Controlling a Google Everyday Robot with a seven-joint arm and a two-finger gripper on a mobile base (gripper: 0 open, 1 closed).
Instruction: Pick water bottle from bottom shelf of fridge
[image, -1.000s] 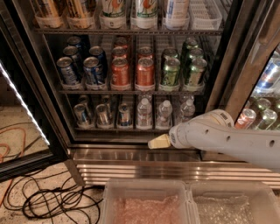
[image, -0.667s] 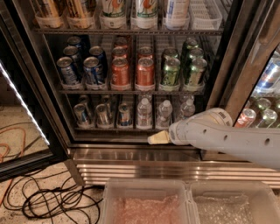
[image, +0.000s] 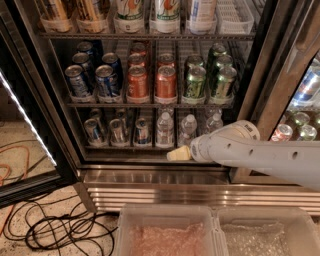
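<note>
Cream gripper (image: 175, 154) at the front rail of the dark bottom shelf (image: 125, 148), clear water bottle (image: 164, 129) with white cap, blue cans (image: 105, 80), orange cans (image: 166, 82), green cans (image: 195, 82), steel-grey fridge (image: 150, 177), black cables (image: 55, 232) on speckled floor (image: 20, 240).

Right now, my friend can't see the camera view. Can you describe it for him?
A white robot arm reaches from the right, its end effector in front of the fridge's bottom shelf, near the water bottles. Silver cans stand left of them; colourful cans fill the rack above.

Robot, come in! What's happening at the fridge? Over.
Gripper low, just outside front of bottom shelf. Water bottle upright just behind, untouched. Path looks open.
</note>
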